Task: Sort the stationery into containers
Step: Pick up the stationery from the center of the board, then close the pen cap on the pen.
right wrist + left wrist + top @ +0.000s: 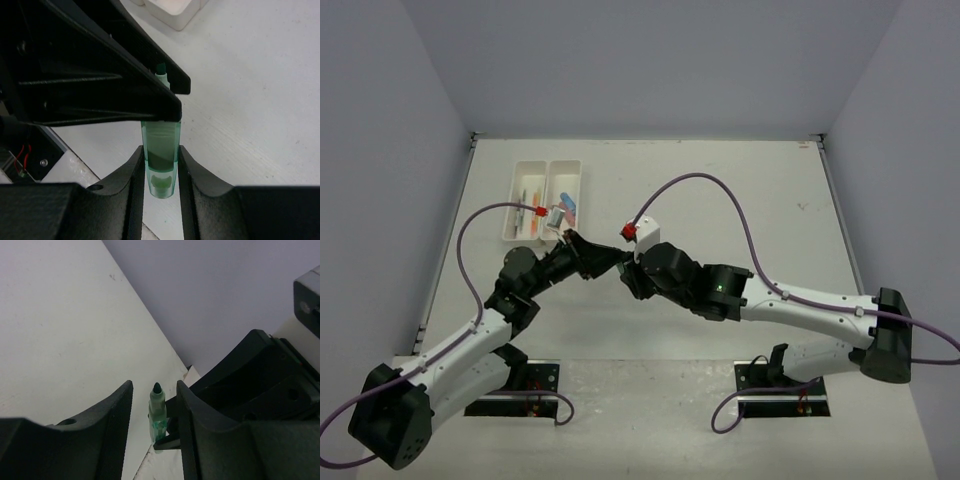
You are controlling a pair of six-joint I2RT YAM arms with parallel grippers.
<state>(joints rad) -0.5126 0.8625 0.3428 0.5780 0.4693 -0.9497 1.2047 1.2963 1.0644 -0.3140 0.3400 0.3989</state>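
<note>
The two arms meet above the middle of the table (720, 190), a little toward its left edge, their wrists nose to nose.

The right claw (160, 155) is pinching a translucent green marker (160, 137) by its blunt rear end. Both black fingers (137, 172) press against the barrel's sides, and the marker stands out straight from between them, off the table.

The left claw (154, 386) faces it from the other side, spread open around the marker's front end. In the left wrist view the dark green pointed tip stands between the two fingers with a sliver of daylight on either side, so neither pad touches it. In the right wrist view these fingers cross in front of the marker just behind its tip and hide it. Only the tip pokes out beyond them.

The trays (507, 212), two white ones joined along their long sides, lie near the far left corner of the table, well apart from the claws. The left tray holds thin orange pieces (528, 192), and the right one holds pink and blue pieces (568, 203). They are too small here to tell more.
</note>
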